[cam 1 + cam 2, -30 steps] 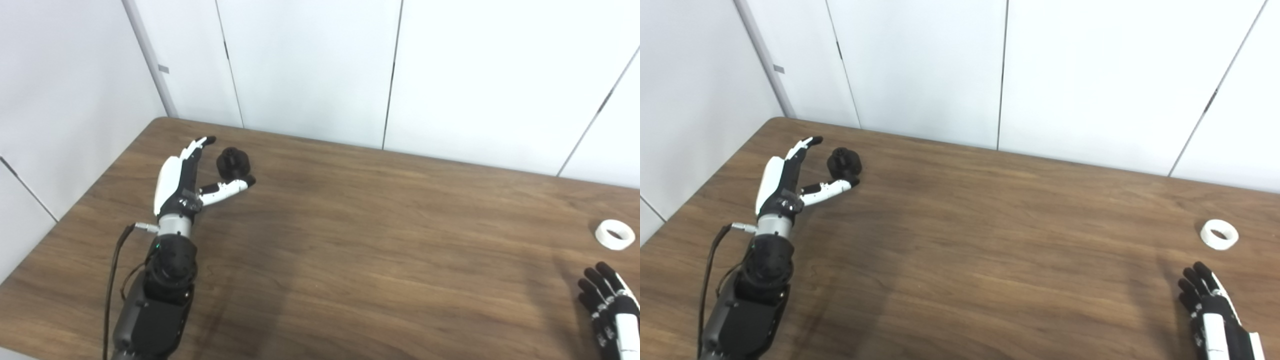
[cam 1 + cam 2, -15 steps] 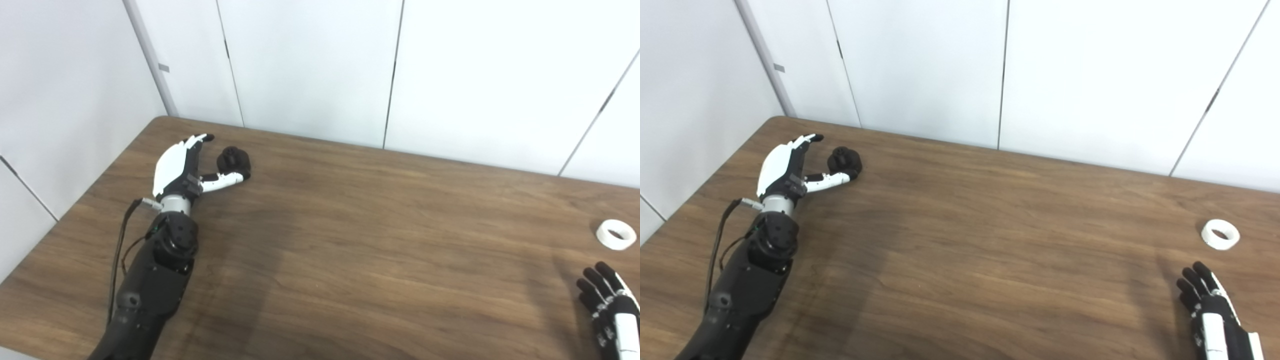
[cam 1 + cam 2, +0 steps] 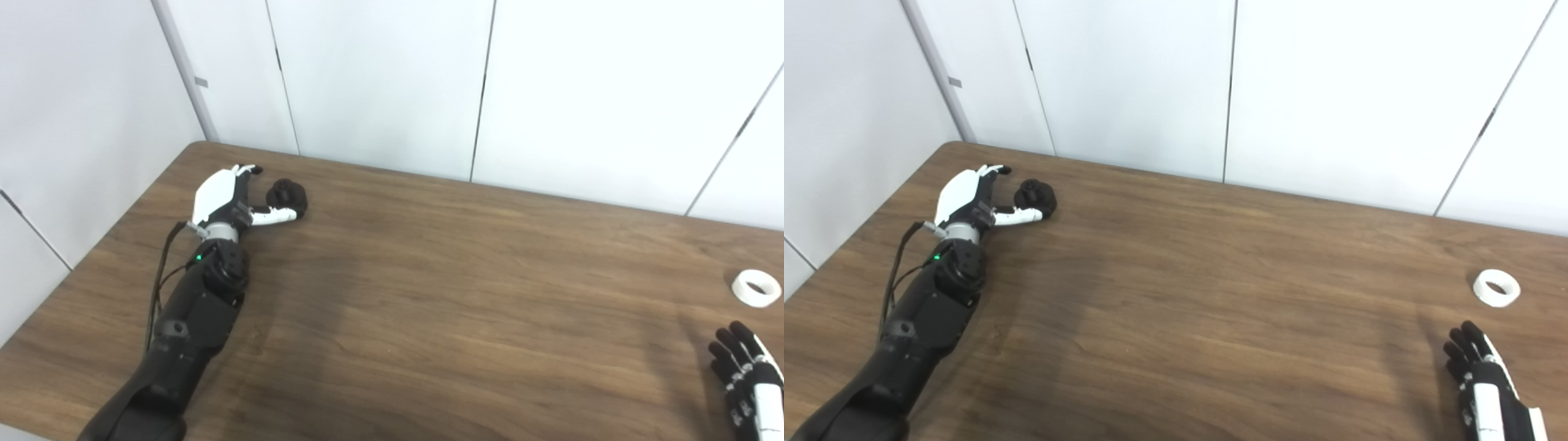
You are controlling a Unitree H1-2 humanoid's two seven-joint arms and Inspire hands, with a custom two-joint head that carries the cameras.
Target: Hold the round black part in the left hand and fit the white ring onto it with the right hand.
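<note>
You see a black round part [image 3: 286, 195], a white ring [image 3: 756, 288], white-and-black hands [image 3: 226, 199], and a dark wood-grain counter [image 3: 465, 294].

Wooden table [image 3: 429, 318]: dark brown grain, rounded far-left corner, fills the lower frame. White wall panels [image 3: 380, 79] run behind its far edge, split by thin dark vertical seams. Grey corner post [image 3: 184, 73] stands at the far-left corner.
</note>
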